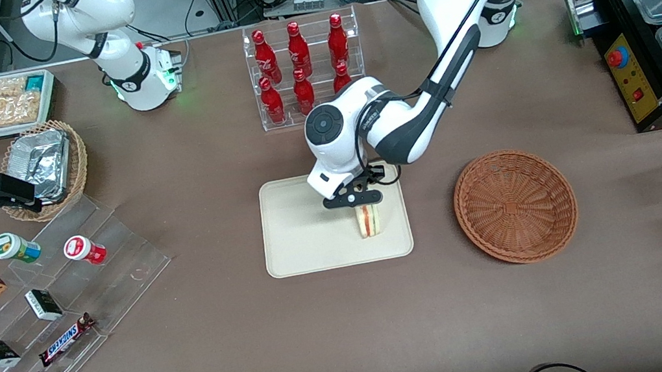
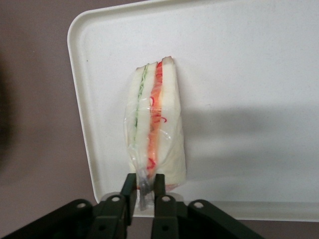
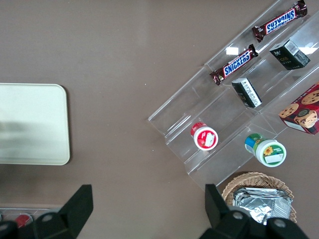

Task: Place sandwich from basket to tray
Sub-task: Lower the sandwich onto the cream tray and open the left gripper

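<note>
Sandwich (image 1: 369, 221): one
Tray (image 1: 300, 243): one
Reddish-brown basket (image 1: 515, 206): one
Gripper (image 1: 362, 202): one, above tray
Red bottles (image 1: 301, 67): six
Snickers bars (image 1: 67, 338): two
Small dark boxes (image 1: 43, 304): two
Lidded cups (image 1: 16, 248): two

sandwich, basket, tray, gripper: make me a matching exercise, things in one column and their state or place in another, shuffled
Things:
1. sandwich
2. basket
3. tray
4. gripper

States or places:
A. empty, on the table beside the tray, toward the working arm's end
B. slightly open around the clear wrapper
C. standing on the tray, near its edge
D. flat on the table, nearer the front camera than the red bottles

Pairs: 1-C, 2-A, 3-D, 4-B
</note>
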